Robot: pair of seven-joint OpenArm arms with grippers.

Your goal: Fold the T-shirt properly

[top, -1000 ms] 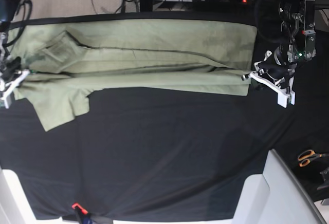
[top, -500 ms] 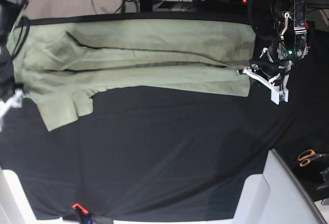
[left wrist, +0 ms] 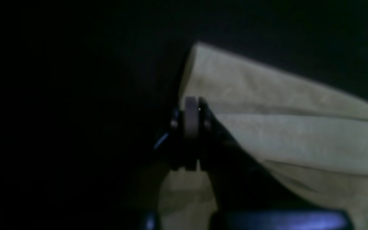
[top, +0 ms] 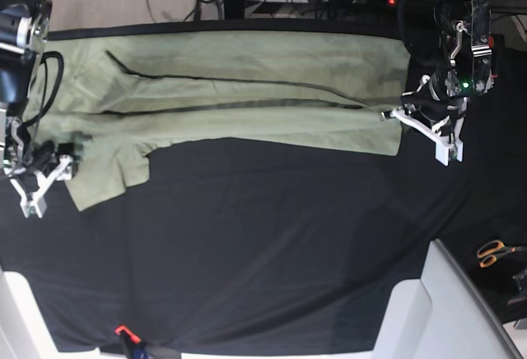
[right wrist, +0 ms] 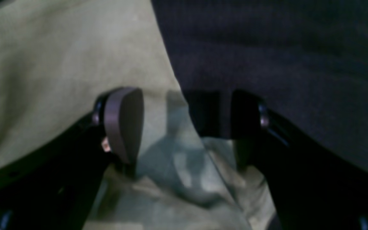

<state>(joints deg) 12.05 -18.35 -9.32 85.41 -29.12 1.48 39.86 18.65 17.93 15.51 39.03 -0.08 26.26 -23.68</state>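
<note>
a: black cloth covers the desk (top: 272,244) from edge to edge, and you've got cables and floor clutter beyond its edges.

b: start at the hands. what are they doing?

a: your left hand (top: 394,116) has its fingers together, clamped on the hem corner of the t-shirt (top: 239,87); the wrist view shows the fabric pinched and draping away from it. your right hand (top: 54,166) stands with its fingers apart over the sleeve end, the shirt's edge running between them, nothing held.

b: so which step is this?

a: i'd judge a lengthwise fold is already laid, with long creases running along the body, and one sleeve flap hangs out toward the near side. the shirt lies along the far edge of the desk.

b: next move?

a: you'll likely need the right hand to close on that loose sleeve or shoulder edge, low enough to catch cloth but not the black cover beneath.

b: room to work?

a: plenty of bare cloth toward the near side. mind the white bin (top: 449,310) at the near corner and the scissors (top: 496,252) beside it.
</note>
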